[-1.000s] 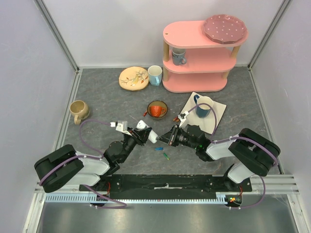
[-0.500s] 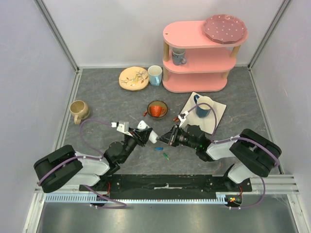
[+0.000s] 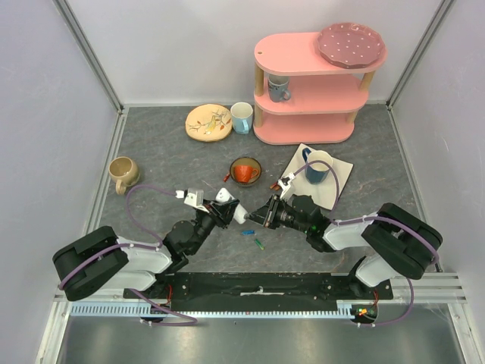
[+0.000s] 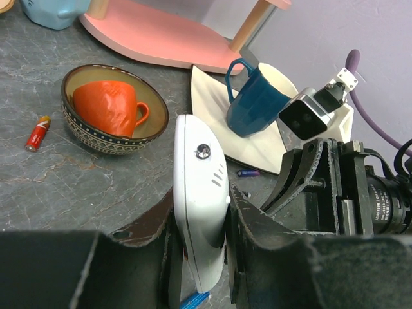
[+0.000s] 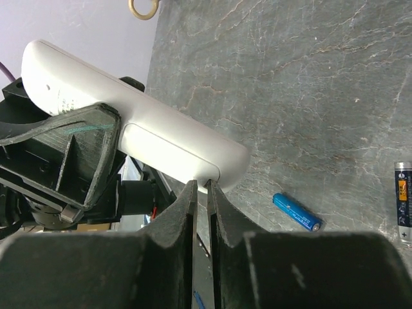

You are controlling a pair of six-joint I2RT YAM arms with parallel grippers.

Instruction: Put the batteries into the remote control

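The left gripper [image 3: 226, 208] is clamped on the remote control [image 3: 223, 196], its two fingers pressed against the long sides of the white bar, which it holds clear of the worktop [image 3: 167, 152] about midway between the left and right edges and nearer the near edge than the far one. In the left wrist view the remote stands on edge with one rounded end pointing away from the camera. The right gripper [image 3: 260, 218] faces it from the right. Its fingers [image 5: 183, 212] are drawn almost together with only a thin slit between them, and their tips meet the remote's other rounded end, by the seam of a panel. I cannot tell whether they nip that edge. Below the two grippers, a blue battery [image 3: 248, 232] and a green battery [image 3: 259, 244] lie on the worktop toward the near edge. The right wrist view shows a dark battery [image 5: 402, 201] near the blue one. A red battery [image 4: 37, 132] lies just left of a patterned bowl [image 4: 84, 132] that holds an orange cup [image 4: 106, 106], near the middle of the worktop. A dark blue mug [image 3: 318, 167] stands on a white square plate to the right of the bowl, and one more small battery [image 4: 248, 172] lies at the plate's near edge. A pink shelf [image 3: 311, 133] stands at the far edge.
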